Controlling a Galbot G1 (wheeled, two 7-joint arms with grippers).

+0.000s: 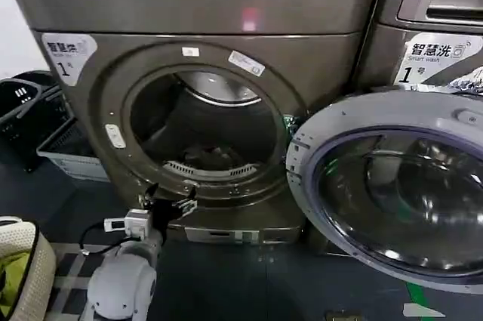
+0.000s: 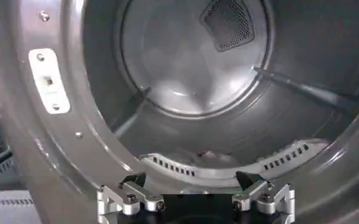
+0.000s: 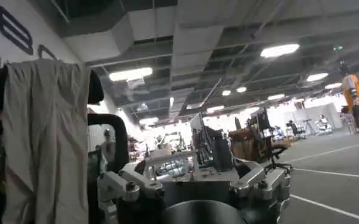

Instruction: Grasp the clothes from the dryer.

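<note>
The dryer (image 1: 189,11) is the bronze-grey machine with its round porthole (image 1: 204,121) wide open. In the left wrist view the steel drum (image 2: 191,67) looks bare, except for a small pale bit of the clothes (image 2: 211,156) peeking over the slotted lint-filter lip (image 2: 228,170) at the drum floor. My left gripper (image 1: 170,199) hovers just outside the lower rim of the porthole, facing into the drum. It is open, fingers (image 2: 133,181) spread wide with nothing between them. My right gripper (image 3: 191,176) is open too, held away from the dryer and facing the room.
The dryer door (image 1: 392,185) hangs open to the right, low and close. A grey machine (image 1: 430,34) stands on the right. Laundry baskets (image 1: 68,147) sit on the floor at left. A cream basket (image 1: 38,260) holds a yellow-green garment (image 1: 11,279) beside my left arm.
</note>
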